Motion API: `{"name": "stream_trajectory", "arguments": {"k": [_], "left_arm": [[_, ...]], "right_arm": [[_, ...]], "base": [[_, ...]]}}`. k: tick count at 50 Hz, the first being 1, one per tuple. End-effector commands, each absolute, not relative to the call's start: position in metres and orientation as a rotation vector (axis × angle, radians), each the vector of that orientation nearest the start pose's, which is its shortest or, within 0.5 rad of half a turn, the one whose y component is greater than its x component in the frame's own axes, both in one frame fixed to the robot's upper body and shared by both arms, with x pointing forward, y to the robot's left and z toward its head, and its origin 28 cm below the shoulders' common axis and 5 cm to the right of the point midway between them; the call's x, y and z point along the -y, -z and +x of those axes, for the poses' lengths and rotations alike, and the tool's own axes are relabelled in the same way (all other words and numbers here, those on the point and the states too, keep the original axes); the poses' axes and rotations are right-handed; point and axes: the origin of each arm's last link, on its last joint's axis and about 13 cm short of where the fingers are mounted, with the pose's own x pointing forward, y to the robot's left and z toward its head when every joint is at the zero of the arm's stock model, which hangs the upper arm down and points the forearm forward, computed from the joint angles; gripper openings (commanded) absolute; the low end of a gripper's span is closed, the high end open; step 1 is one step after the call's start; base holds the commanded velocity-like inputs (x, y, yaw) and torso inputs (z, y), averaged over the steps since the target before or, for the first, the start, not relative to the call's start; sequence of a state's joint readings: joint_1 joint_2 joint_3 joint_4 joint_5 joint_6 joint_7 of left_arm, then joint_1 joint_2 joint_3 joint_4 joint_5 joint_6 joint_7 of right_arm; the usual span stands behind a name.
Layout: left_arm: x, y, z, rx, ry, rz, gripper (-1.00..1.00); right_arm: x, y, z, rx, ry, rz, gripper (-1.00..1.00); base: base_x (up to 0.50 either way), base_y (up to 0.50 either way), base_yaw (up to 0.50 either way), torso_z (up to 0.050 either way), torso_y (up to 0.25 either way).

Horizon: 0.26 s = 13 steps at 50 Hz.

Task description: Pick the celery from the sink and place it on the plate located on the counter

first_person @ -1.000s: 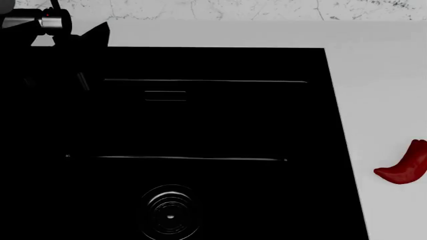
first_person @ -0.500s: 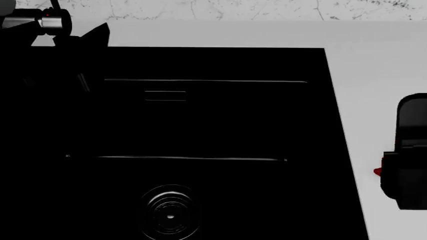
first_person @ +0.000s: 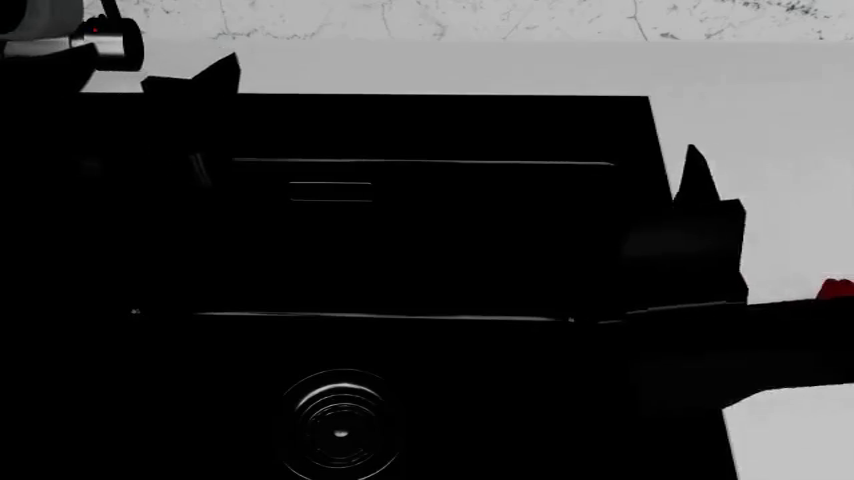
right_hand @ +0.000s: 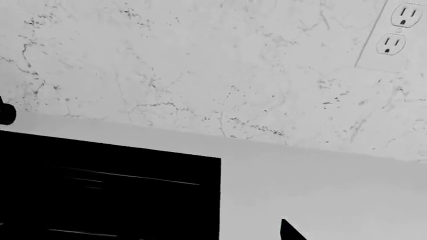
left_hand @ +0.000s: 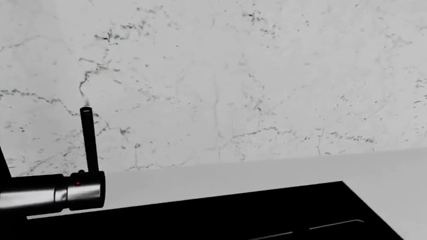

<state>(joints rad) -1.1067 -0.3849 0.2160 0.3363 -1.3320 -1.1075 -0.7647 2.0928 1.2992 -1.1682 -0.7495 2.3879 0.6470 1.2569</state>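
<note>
We saw the black sink (first_person: 441, 240) set in the white table (first_person: 761, 110), marbled wall (right_hand: 200, 65) beyond; neither claw's state could be told.

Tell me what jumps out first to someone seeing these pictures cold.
The huge black sink fills most of the head view, its ringed metal drain gleaming near the bottom. A dark arm reaches in from the right over the white counter, almost hiding a red pepper at the right edge. Behind runs a veined marble wall with a power outlet; no celery or plate shows.
</note>
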Motion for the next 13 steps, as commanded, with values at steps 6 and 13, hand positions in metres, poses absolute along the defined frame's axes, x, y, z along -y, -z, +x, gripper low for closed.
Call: {"name": "stream_trajectory", "arguments": {"k": [6,13], "left_arm": [[-0.182,-0.297,0.274,0.024,0.265,-0.029,1.00],[-0.181,-0.296,0.274,0.026,0.255,-0.021,1.00]], "right_arm": [[0.133,-0.344,0.141,0.035,-0.226,-0.117,1.00],[0.127,-0.343,0.152,0.023,-0.302,-0.122,1.00]], "base": [[0.00,0.00,0.00,0.000,0.000],[0.00,0.00,0.00,0.000,0.000]]}}
